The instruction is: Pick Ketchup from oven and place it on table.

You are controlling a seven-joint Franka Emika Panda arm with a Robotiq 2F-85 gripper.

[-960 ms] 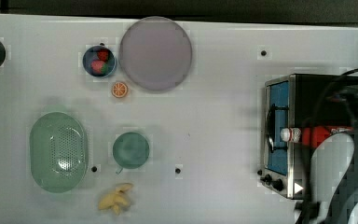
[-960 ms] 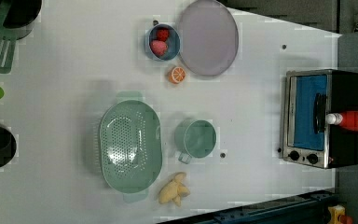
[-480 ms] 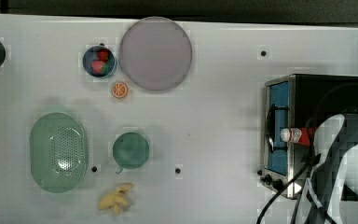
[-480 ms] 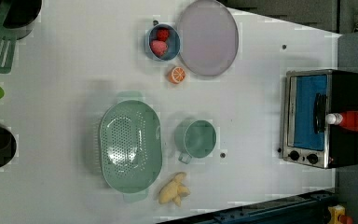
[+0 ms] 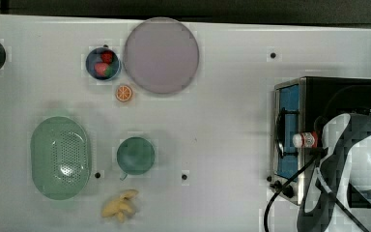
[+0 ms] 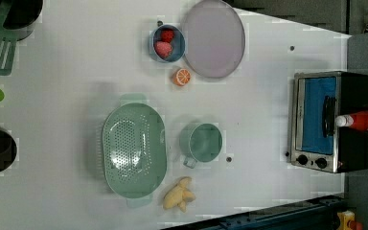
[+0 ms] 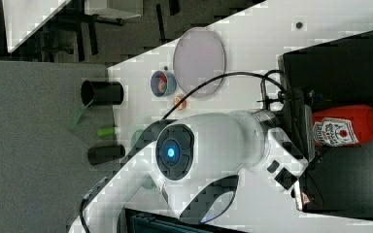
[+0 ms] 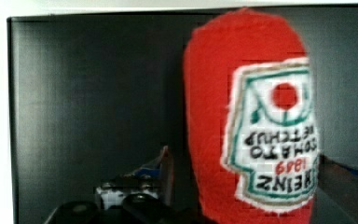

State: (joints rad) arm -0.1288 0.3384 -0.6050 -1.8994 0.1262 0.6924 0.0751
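Observation:
The Ketchup point(image 5: 305, 139) lies on its side on the oven's black top point(image 5: 338, 92), its white cap pointing over the blue glass door point(image 6: 316, 120). The red body and label show in the left view point(image 6: 364, 120) and the right view point(image 7: 345, 126). My arm point(image 5: 357, 159) hangs over the oven and covers the bottle's body in the top view. In the wrist view the gripper point(image 8: 247, 163) is open, one finger point(image 8: 165, 172) on each side of the Ketchup point(image 8: 256, 130), with a small gap at one side. The white table point(image 5: 222, 121) spreads to the top view's left of the oven.
On the table stand a round pale-purple plate point(image 5: 161, 55), a blue bowl of red fruits point(image 5: 103, 64), an orange half point(image 5: 123, 93), a green colander point(image 5: 60, 157), a green mug point(image 5: 135, 155) and a banana bunch point(image 5: 120, 207). A black cable point(image 5: 290, 193) trails past the oven's knobs.
My arm has come down in the top view, over the oven, and now covers the bottle's body. The Ketchup has stayed where it lay.

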